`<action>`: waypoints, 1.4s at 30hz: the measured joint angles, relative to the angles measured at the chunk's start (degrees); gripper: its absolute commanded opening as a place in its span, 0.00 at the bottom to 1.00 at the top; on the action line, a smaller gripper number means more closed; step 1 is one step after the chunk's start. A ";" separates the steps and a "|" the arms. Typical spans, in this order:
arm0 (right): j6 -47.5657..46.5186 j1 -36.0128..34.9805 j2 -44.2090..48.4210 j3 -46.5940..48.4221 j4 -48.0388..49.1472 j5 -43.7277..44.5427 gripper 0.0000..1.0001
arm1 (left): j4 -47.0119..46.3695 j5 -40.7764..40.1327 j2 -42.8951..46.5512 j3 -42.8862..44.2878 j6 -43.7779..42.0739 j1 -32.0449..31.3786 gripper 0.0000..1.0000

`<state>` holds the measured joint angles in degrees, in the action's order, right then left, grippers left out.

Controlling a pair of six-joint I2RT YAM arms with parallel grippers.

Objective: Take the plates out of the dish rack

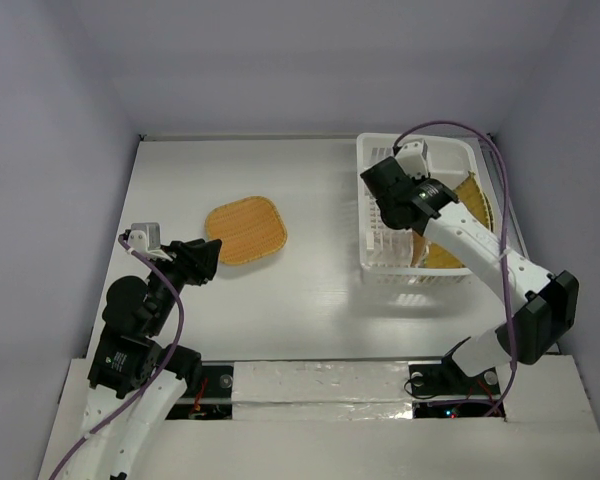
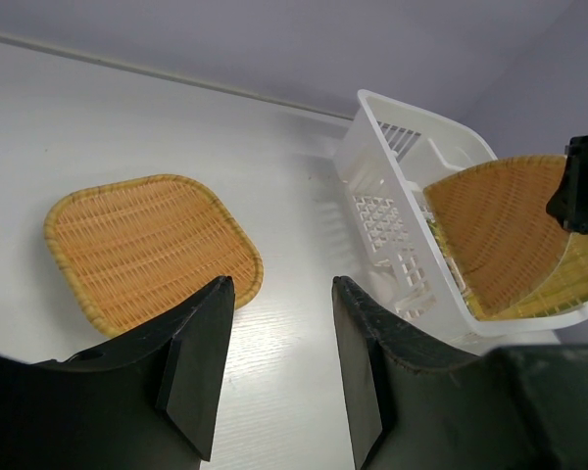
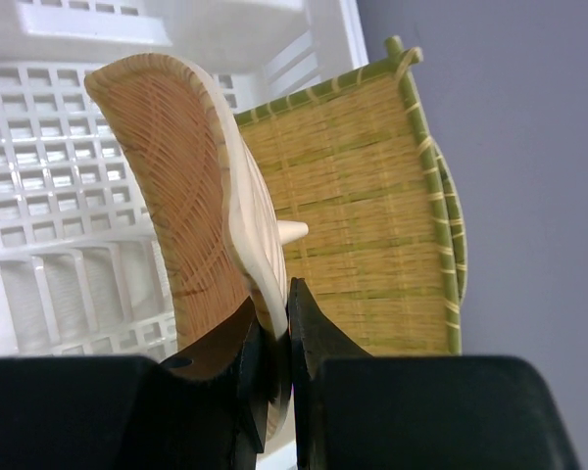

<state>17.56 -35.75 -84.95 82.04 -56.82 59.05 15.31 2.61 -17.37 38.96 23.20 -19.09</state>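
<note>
A rounded-square woven plate (image 1: 245,232) lies flat on the table, also seen in the left wrist view (image 2: 152,250). The white dish rack (image 1: 380,262) stands at the back right. My right gripper (image 3: 274,315) reaches into the rack (image 3: 49,235) and is shut on the rim of a woven plate (image 3: 186,186), which stands on edge. Behind it a large square grid plate (image 3: 367,206) with a green edge leans against the rack's right side. My left gripper (image 2: 281,284) is open and empty, just left of the flat plate.
The rack (image 2: 392,230) sits close to the right wall. White walls enclose the table on three sides. My right arm (image 1: 480,250) stretches across the rack's near right corner.
</note>
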 measured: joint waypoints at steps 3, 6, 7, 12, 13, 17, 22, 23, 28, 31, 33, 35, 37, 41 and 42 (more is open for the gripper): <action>-0.02 -0.31 0.52 2.19 -1.14 0.96 0.00 | 0.00 0.04 0.00 0.00 0.00 -0.04 0.42; 0.22 -0.59 1.86 4.26 -2.23 1.90 0.00 | -0.02 0.13 0.00 0.00 0.00 -0.04 0.42; 0.46 -0.72 2.54 5.11 -2.73 2.29 0.00 | 0.00 0.15 0.00 0.00 0.00 -0.04 0.42; 1.49 -2.71 8.50 7.50 -1.51 3.17 0.00 | -0.02 0.15 0.00 0.00 -0.02 -0.04 0.42; 1.42 -3.30 10.03 7.43 -0.59 2.67 0.00 | -0.02 0.15 0.00 0.00 0.00 -0.04 0.42; 1.53 -4.94 18.64 3.52 10.73 -4.48 0.00 | 0.00 0.15 -0.02 0.00 0.00 -0.04 0.42; 6.78 -5.22 22.60 -6.71 28.94 -21.64 0.00 | -0.02 0.13 -0.02 0.00 0.00 -0.04 0.42; 8.61 -5.20 21.00 -7.80 32.61 -25.31 0.00 | 0.00 0.13 -0.02 0.00 0.00 -0.04 0.42; 20.15 -5.64 6.21 -10.67 51.45 -41.83 0.00 | 0.00 0.11 -0.04 0.00 0.00 -0.04 0.42; 26.10 -6.67 -3.32 -10.99 57.42 -48.48 0.00 | 0.00 0.09 -0.07 0.00 0.00 -0.04 0.42; 29.75 -7.15 -9.03 -10.97 60.63 -52.02 0.00 | 0.00 0.07 -0.09 0.00 0.00 -0.04 0.42; 32.94 -7.58 -13.11 -10.97 63.23 -54.40 0.00 | 0.00 0.09 -0.09 0.00 0.00 -0.04 0.42; 35.56 -7.87 -16.11 -10.95 65.00 -55.71 0.00 | 0.00 0.09 -0.09 0.00 0.00 -0.04 0.42; 39.80 -7.87 -20.81 -9.73 68.02 -58.75 0.00 | 0.00 0.09 -0.09 0.00 0.00 -0.04 0.42; 40.52 -7.87 -21.77 -9.22 68.54 -59.36 0.00 | 0.00 0.09 -0.09 0.00 0.00 -0.04 0.42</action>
<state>58.08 -43.62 -106.72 72.82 11.73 -0.32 15.31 2.70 -17.45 38.96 23.20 -19.14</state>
